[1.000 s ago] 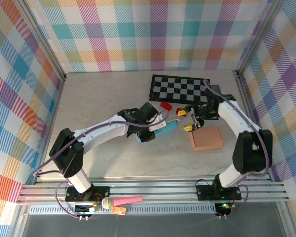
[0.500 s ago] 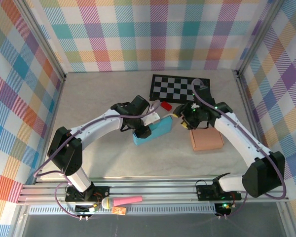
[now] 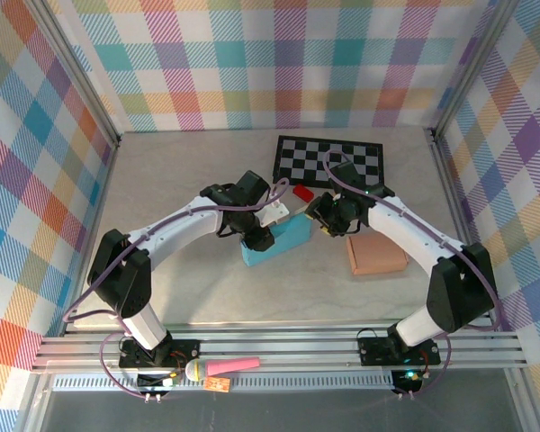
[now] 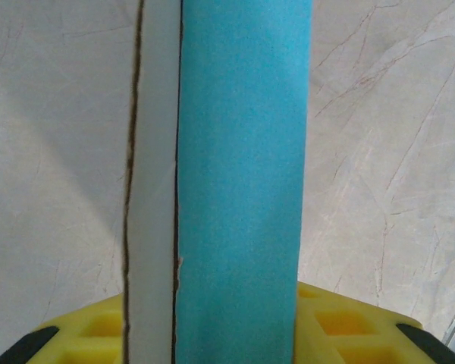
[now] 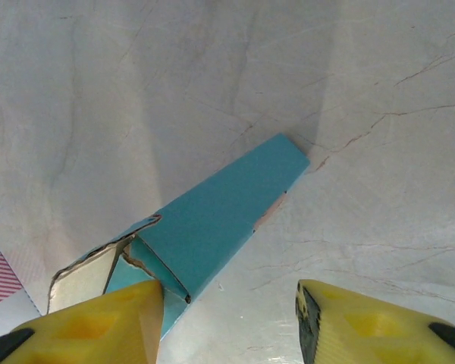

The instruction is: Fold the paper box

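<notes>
The teal paper box (image 3: 286, 239) lies near the middle of the marble-patterned surface (image 3: 180, 180), its long axis running from 8 o'clock to 2 o'clock in the top view. The left claw (image 3: 257, 236) grips the box at its 8 o'clock end. In the left wrist view the box (image 4: 243, 189) stands between the yellow fingers (image 4: 98, 334), with a white inner panel showing beside the teal face. The right claw (image 3: 323, 216) sits at the box's 2 o'clock end with its jaws apart. In its own view, one finger (image 5: 98, 326) touches the box's (image 5: 220, 216) loose end flaps. A small red block (image 3: 301, 192) and a checkerboard mat (image 3: 328, 162) lie at 1 o'clock from the box, and a tan cardboard box (image 3: 376, 254) lies at 3 o'clock.
</notes>
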Controlling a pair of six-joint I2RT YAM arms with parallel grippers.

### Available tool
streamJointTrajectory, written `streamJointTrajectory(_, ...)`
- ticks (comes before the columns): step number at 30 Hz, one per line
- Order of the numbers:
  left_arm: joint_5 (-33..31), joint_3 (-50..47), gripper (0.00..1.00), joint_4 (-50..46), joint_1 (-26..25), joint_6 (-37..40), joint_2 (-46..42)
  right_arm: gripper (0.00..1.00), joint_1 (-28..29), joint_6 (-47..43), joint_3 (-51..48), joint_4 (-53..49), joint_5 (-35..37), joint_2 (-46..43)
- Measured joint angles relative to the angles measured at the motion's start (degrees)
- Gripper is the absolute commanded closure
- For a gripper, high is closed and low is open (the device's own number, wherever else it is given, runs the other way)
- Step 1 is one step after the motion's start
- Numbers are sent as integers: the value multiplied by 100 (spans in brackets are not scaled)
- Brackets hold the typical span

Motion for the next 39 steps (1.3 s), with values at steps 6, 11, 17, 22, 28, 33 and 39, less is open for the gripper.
streamJointTrajectory(6,-9,9,60,-7,0,0,55,60,74,17,15,-33,87,66)
streamJointTrajectory(11,-39,20,65,-2,0,4,55,58,92,9,103,-186,151,68)
streamJointTrajectory(17,-31,28,71,2,4,57,48,52,103,-581,586,-544,306,39)
streamJointTrajectory(22,157,22,71,-111,33,275,4,50,-87,-1906,822,-431,17,-275)
streamJointTrajectory(28,310,-44,70,-387,35,625,-199,54,-372,-4103,763,-424,-514,-592)
streamJointTrajectory(33,313,-234,70,-520,37,876,-444,58,-415,-5650,619,-675,-1001,-634)
streamJointTrajectory(39,308,-433,70,-605,37,1019,-581,56,-415,-6756,511,-896,-1349,-492)
